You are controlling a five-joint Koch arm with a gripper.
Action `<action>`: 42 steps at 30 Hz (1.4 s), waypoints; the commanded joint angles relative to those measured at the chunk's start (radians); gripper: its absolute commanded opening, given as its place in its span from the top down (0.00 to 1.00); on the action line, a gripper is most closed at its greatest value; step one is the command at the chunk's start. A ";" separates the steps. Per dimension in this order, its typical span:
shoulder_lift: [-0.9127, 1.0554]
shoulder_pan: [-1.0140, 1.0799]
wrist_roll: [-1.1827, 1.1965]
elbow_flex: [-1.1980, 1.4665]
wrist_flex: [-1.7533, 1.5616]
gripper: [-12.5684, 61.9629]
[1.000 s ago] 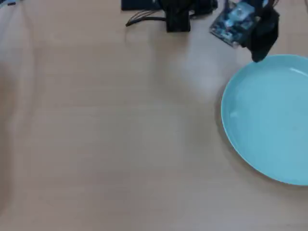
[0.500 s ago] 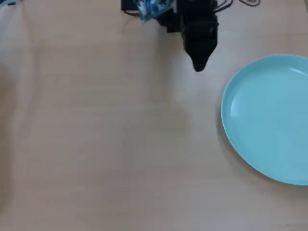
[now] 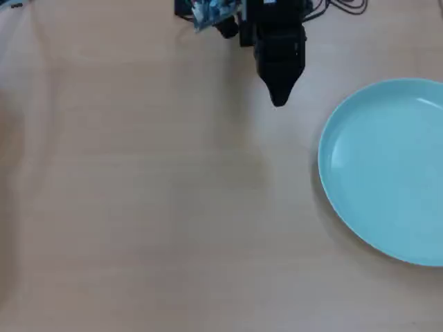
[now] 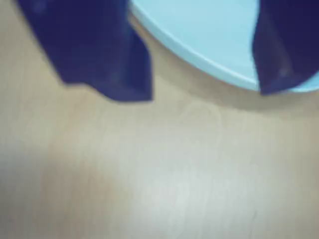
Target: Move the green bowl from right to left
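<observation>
From overhead, the green bowl (image 3: 387, 169) sat at the right side of the light wooden table (image 3: 138, 207), its right edge cut off by the frame, its glossy pale turquoise face empty and flat on the wood. And there was the gripper (image 3: 279, 97), black, hanging near the top of the overhead view, its tip pointing down the picture, off to the left of the bowl and clear of its rim, with bare tabletop showing between the two. Behind it at the top edge sat the arm's base with a small circuit board (image 3: 211, 12) showing blue-green, and a few dark cables (image 3: 342, 7) trailing off to the right. In the wrist view the gripper (image 4: 204, 92) showed two dark fingers (image 4: 107, 64) coming in from the top, blurred, one at the left and one at the right, set well apart with a wide gap between them. Nothing was held in that gap: the jaws stood spread wide and empty. Between and beyond them in the wrist view lay the curved rim of the green bowl (image 4: 199, 35), with the pale wood of the table (image 4: 159, 174) filling the lower part of the picture.
</observation>
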 commanded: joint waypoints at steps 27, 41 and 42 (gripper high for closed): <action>0.230 0.034 -0.002 0.259 -0.106 0.57; 0.430 0.038 -0.009 0.879 -0.680 0.56; 0.428 0.041 -0.002 0.934 -0.778 0.56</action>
